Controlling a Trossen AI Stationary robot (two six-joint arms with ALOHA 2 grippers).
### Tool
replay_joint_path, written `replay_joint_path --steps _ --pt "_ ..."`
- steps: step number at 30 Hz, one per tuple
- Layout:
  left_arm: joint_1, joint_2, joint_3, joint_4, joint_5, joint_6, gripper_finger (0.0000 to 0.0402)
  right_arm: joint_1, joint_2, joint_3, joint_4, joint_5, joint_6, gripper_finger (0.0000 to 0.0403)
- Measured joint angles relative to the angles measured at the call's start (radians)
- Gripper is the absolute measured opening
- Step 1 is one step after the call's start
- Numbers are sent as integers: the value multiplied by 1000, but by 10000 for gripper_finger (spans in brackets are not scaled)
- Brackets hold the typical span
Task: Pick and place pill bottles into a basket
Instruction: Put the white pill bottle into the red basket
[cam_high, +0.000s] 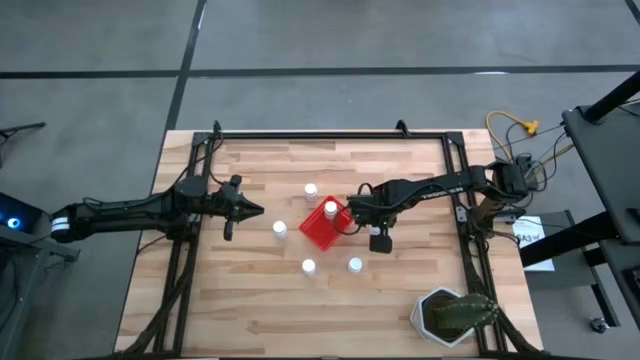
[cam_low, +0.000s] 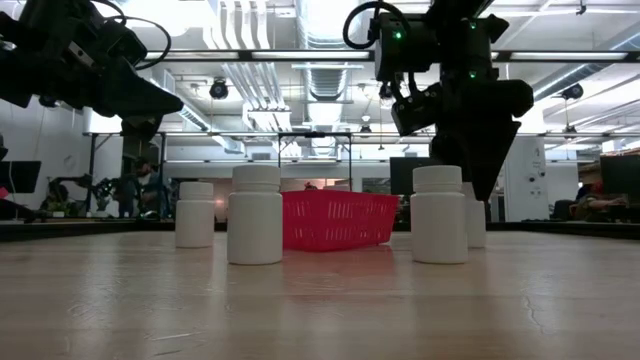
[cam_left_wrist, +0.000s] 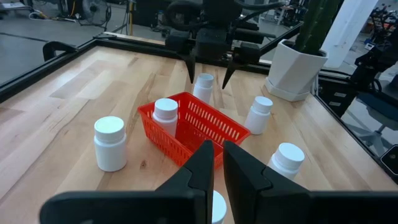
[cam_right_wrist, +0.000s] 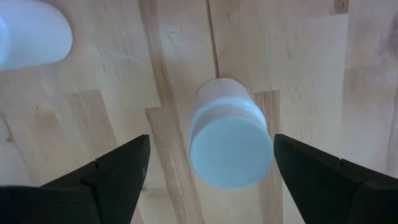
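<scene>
Your surface (cam_high: 250, 290) is a pale wood-plank top inside a dark metal frame, with a potted green plant (cam_high: 455, 315) at one corner on the right arm's side. Beyond it, the low view shows an open workshop with ceiling ducts and strip lights.

The red basket (cam_high: 322, 227) sits near the middle of the surface with one pill bottle (cam_high: 331, 209) inside it at one end. Five more bottles stand upright on the wood around it, all apart from one another.

Your right hand (cam_right_wrist: 208, 158) hovers above a bottle (cam_right_wrist: 229, 140) just outside the basket, its fingers spread wide with the round white cap centred between them. To do this well, I judge you should keep that centring, descend straight until the fingers sit below the cap on the bottle's body, then close evenly so it does not tip. Mind the basket wall close by in the left wrist view; a drift toward it could knock the rim.

Your left hand (cam_high: 250, 209) waits above the surface on the basket's other side, fingers pressed together and holding nothing.
</scene>
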Motion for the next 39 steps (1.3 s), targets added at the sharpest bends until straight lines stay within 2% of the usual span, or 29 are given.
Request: replay_joint_path --steps 27,31,39 --pt "0 0 0 0 0 0 17 -1 0 2 23 30 27 321" --pt "0 2 0 0 0 0 17 -1 0 2 23 30 30 283" --pt "0 5 0 0 0 0 17 -1 -3 3 23 28 29 161"
